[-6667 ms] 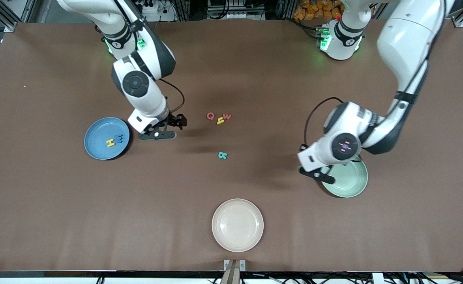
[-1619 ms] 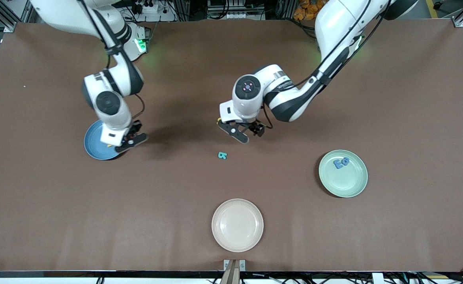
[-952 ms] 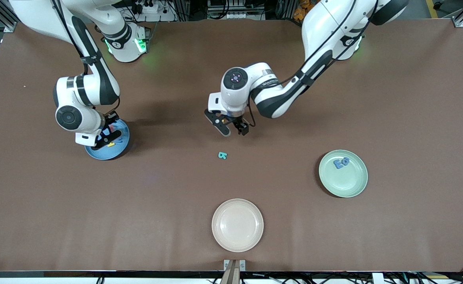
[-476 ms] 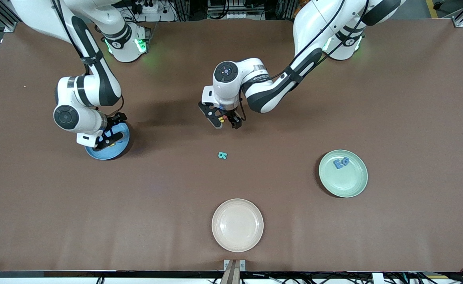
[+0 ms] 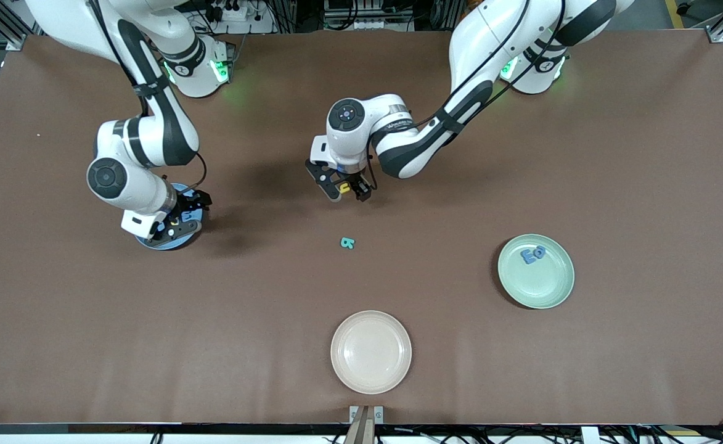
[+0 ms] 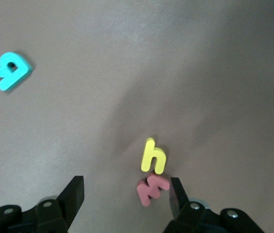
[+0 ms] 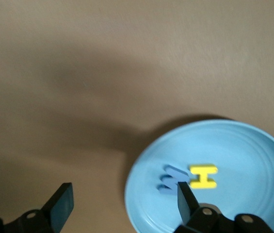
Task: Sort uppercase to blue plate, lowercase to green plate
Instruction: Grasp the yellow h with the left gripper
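— Counting plate by plate, where does the sort stand?

— About halfway, I'd judge. The blue plate (image 7: 253, 155), at the right arm's end of the table, holds a yellow H (image 7: 203, 176) and a blue W (image 7: 173, 178), touching each other. The green plate (image 5: 546, 290), at the left arm's end, holds two blue lowercase letters (image 5: 532, 254) side by side. The cream plate (image 5: 370, 351), nearest the front camera, has nothing on it.

— And what's left on the bare table?

— Three letters near the middle. A yellow h (image 6: 153, 156) and a red m (image 6: 151, 188) lie touching each other, both due for the green plate. A teal B-like letter (image 5: 347, 243) lies apart from them, nearer the front camera, and I'd send it to the blue plate.

— How are the arms posed?

— The left arm reaches in from its base toward the table's middle, wrist bent down, so the left gripper (image 5: 341, 188) hangs low over the yellow-and-red pair. Its fingers (image 6: 76, 194) are spread wide and hold nothing. The red m sits between them, close to one finger, and the yellow h is just past the tips.

— And the right?

— It's folded at the elbow, with the right gripper (image 5: 173, 225) over the blue plate, covering much of it from the front. Those fingers (image 7: 61, 204) are also wide apart and empty, with the H and W just beside one tip.
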Robot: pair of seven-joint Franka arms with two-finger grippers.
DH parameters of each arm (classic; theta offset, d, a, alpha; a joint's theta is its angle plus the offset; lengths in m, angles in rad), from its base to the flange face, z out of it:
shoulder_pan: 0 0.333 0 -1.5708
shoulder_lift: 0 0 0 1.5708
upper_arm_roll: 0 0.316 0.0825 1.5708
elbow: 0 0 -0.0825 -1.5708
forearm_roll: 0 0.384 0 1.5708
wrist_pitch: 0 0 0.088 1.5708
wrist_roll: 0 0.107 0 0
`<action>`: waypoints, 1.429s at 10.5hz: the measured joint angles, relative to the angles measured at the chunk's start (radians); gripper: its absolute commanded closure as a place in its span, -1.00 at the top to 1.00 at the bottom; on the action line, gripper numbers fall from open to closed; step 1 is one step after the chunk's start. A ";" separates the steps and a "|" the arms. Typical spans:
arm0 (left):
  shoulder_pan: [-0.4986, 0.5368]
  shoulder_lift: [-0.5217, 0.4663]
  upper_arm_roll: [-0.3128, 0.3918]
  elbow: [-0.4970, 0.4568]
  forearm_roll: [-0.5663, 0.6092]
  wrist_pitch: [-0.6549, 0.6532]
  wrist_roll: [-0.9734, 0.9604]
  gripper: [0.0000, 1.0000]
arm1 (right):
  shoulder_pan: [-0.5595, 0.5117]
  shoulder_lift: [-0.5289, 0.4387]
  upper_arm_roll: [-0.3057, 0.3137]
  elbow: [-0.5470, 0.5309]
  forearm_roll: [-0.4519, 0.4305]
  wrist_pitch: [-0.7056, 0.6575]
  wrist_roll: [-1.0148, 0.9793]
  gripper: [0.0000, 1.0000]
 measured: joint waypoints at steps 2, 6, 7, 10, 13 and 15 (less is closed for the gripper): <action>-0.030 0.015 0.027 0.015 0.012 0.020 0.000 0.43 | 0.001 0.000 0.041 0.024 0.000 0.022 0.090 0.90; -0.067 0.031 0.067 0.020 0.016 0.071 0.000 0.41 | 0.011 -0.001 0.099 0.073 0.000 0.035 0.218 0.90; -0.070 0.034 0.068 0.021 0.017 0.076 0.000 0.41 | 0.011 -0.001 0.099 0.078 0.000 0.053 0.220 0.90; -0.083 0.037 0.068 0.023 0.018 0.077 0.000 0.41 | 0.015 0.000 0.137 0.079 0.000 0.122 0.273 0.90; -0.091 0.040 0.069 0.024 0.025 0.077 0.000 0.36 | 0.022 0.008 0.158 0.078 0.000 0.148 0.295 0.91; -0.095 0.049 0.070 0.024 0.036 0.077 0.000 0.34 | 0.021 0.013 0.158 0.078 0.000 0.150 0.296 1.00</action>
